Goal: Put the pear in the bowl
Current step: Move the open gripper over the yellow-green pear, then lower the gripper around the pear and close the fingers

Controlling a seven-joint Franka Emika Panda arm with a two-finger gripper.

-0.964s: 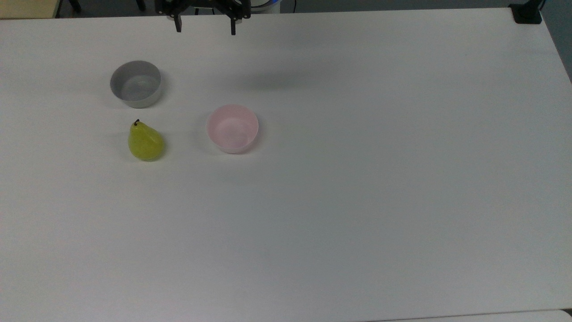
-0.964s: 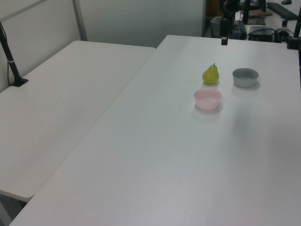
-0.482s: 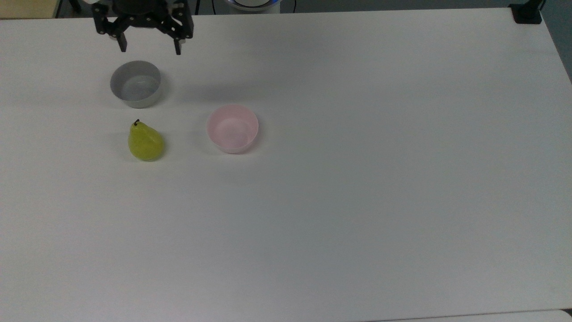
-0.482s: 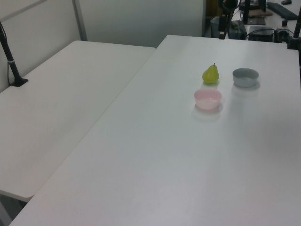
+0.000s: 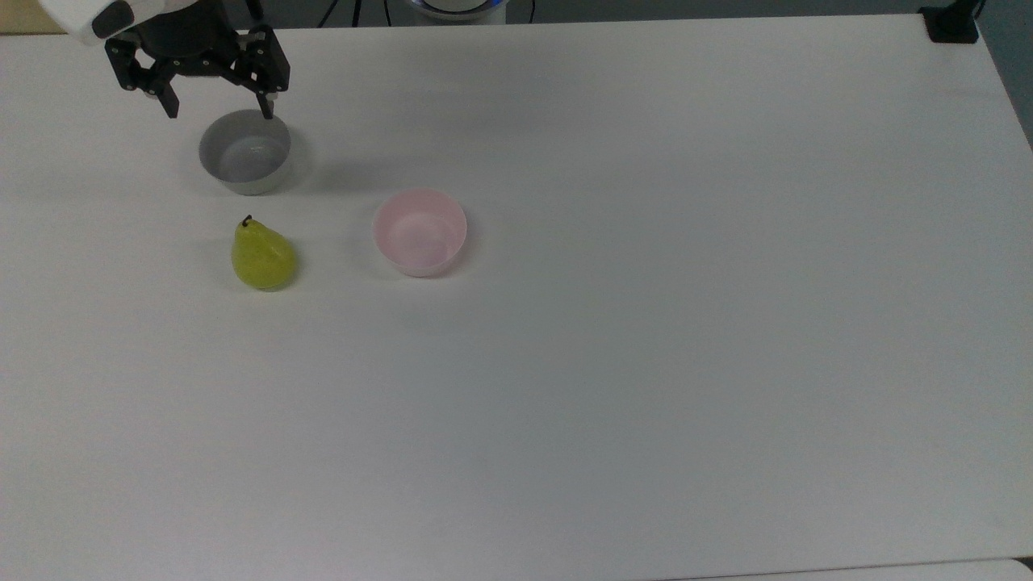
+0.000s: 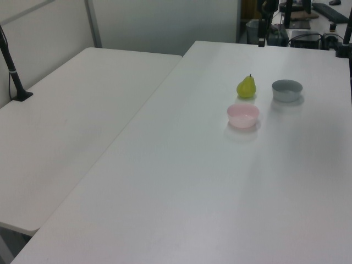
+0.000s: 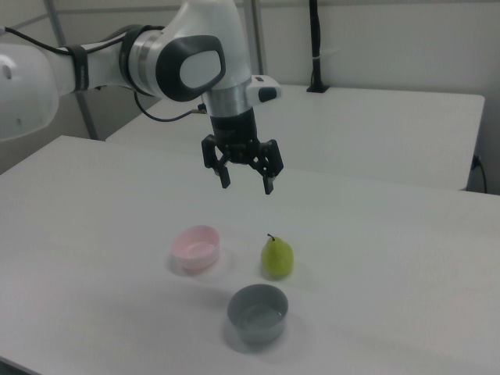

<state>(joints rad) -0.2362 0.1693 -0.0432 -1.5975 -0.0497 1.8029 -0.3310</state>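
Observation:
The yellow-green pear (image 5: 262, 256) stands upright on the white table, stem up, also seen as the pear (image 6: 246, 87) and the pear (image 7: 276, 257). The pale pink bowl (image 5: 420, 232) sits empty to the pear's right in the top view; the bowl (image 6: 243, 115) and the bowl (image 7: 196, 247) are apart from the pear. My gripper (image 5: 218, 109) hangs open and empty high above the table. In the top view it appears over the grey bowl's far rim; in the right view the gripper (image 7: 246, 186) hovers well above the pear.
A grey bowl (image 5: 245, 152) stands empty just beyond the pear in the top view, also the grey bowl (image 7: 258, 312). A second white table (image 6: 71, 121) adjoins at the left view's left. A black clamp post (image 5: 952, 22) sits at the table's far right corner.
The gripper has travelled toward the top view's left and a little nearer, from the far edge to over the grey bowl's rim. It stays open. Pear and bowls have not moved.

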